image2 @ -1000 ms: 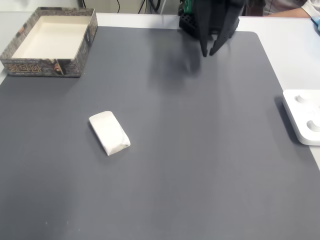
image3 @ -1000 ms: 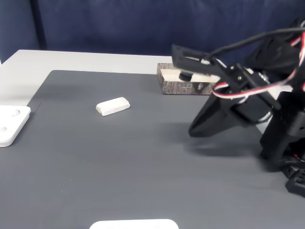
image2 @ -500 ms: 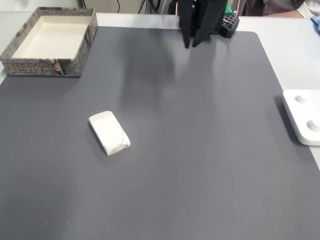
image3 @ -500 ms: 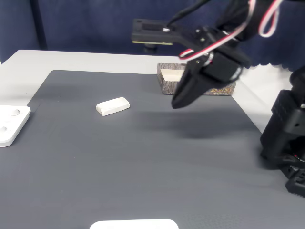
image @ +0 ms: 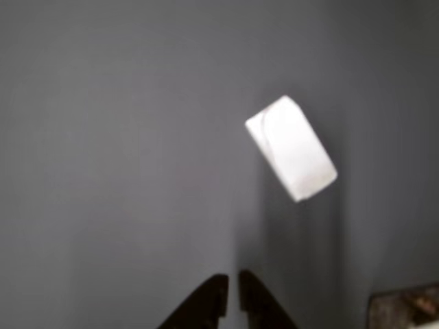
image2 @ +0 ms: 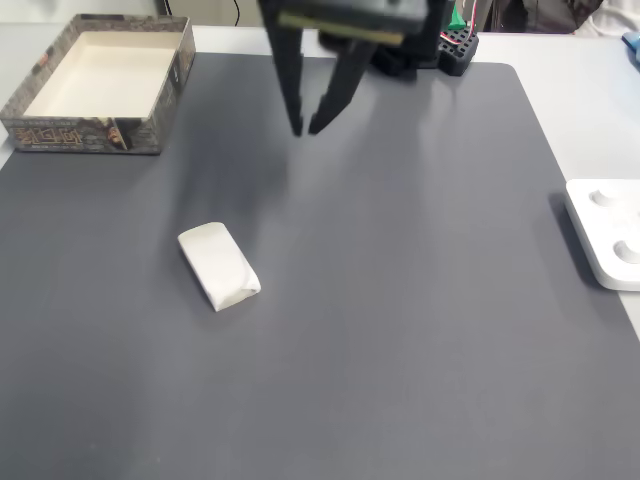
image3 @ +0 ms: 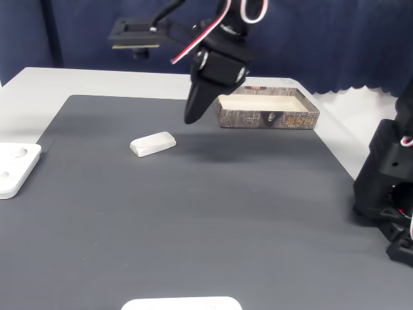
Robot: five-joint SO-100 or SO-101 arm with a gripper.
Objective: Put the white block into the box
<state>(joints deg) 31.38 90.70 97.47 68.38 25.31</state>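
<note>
A black two-finger pincer (image2: 306,130) on a black robot arm hangs in the air above a dark grey matte worktop (image2: 400,300), its fingertips pointing down and standing only a narrow gap apart, with nothing between them. In a fixed view from above, the small smooth white oblong block (image2: 219,266) lies flat on the grey surface, turned at a slant, below and to the left of the pincer and well apart from it. In a fixed view from the side, the pincer (image3: 191,119) hovers just to the right of the block (image3: 153,143) and above it, not touching it. The other view, looking down past the two dark fingertips (image: 232,296), shows the block (image: 291,147) ahead of them and a little to the right. The rectangular cardboard box with pale cream inner walls and a dark patterned outside (image2: 160,100) sits at the far left corner of the worktop in the view from above, holding nothing, and well apart from the block. A flat white plate with round hollows (image2: 605,240) rests at the right edge. The step in hand looks like the approach to the block, with the grasp not yet made. The next move probably calls for spreading the fingers wider, turning them to straddle the block across its narrow side, and lowering until the block sits between them before closing
</note>
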